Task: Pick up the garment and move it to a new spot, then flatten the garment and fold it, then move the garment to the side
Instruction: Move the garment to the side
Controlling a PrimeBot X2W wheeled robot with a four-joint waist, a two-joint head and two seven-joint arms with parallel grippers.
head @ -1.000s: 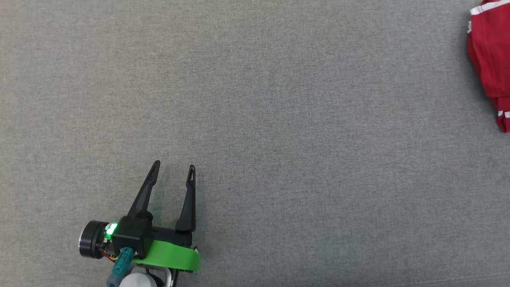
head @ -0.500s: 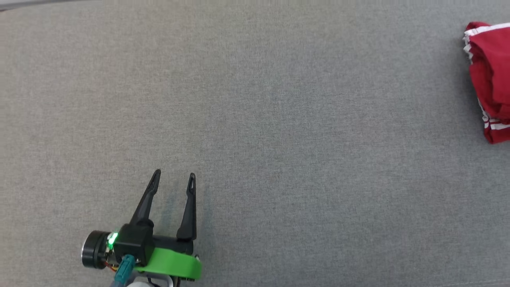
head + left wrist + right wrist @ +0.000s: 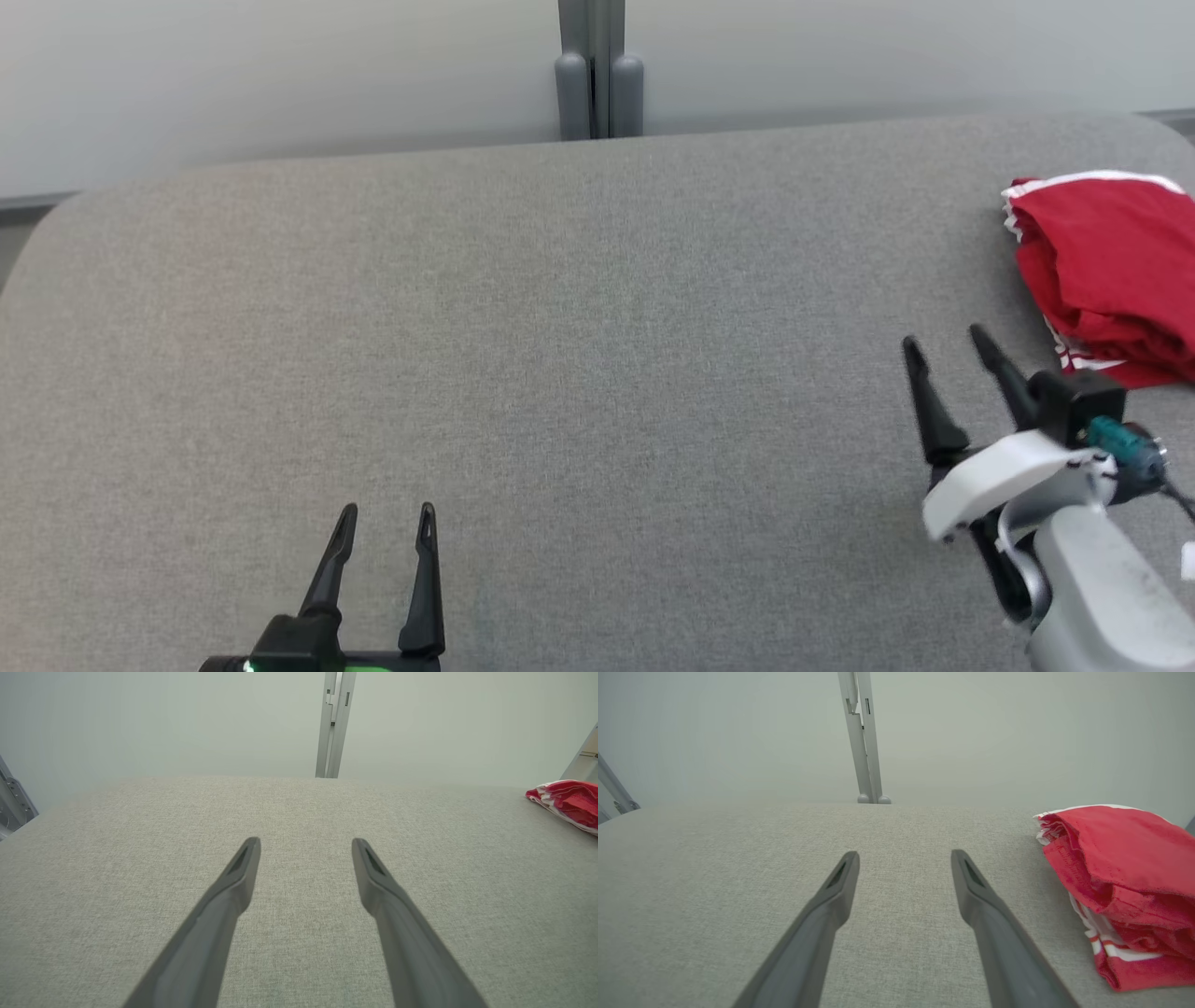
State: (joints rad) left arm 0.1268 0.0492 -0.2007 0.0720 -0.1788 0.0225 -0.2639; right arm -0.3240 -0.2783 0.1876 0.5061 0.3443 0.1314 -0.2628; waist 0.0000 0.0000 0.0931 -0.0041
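– At the near edge of the grey padded surface (image 3: 597,373), what sits closest to the robot?
– Lower left in the head view, the left gripper (image 3: 387,511): two dark fingers pointing away, spread apart, with bare grey weave between them.
– And on the other side?
– Lower right, a pale forearm (image 3: 1092,597) runs up to a white bracket (image 3: 999,471), and the right gripper (image 3: 944,338) reaches out from it, tilted a little to the left. Its jaws stand apart too, holding nothing.
– Where is the garment (image 3: 1106,271)?
– At the right-hand end of the surface, just beyond the right gripper and to its right. It is red with white stripes along the trim, folded into a thick, rumpled bundle.
– Does the gripper touch it?
– The fingers don't: in the right wrist view the bundle lies off to the right of the right-hand finger, grey cloth between them. Whether the gripper's black body brushes the near edge, I cannot tell.
– And the left gripper?
– Well apart from it, with most of the surface between them.
– What lies farthest off?
– The surface's rounded far edge, then a pale wall (image 3: 280,75) with a grey metal post (image 3: 597,75) standing upright at the middle
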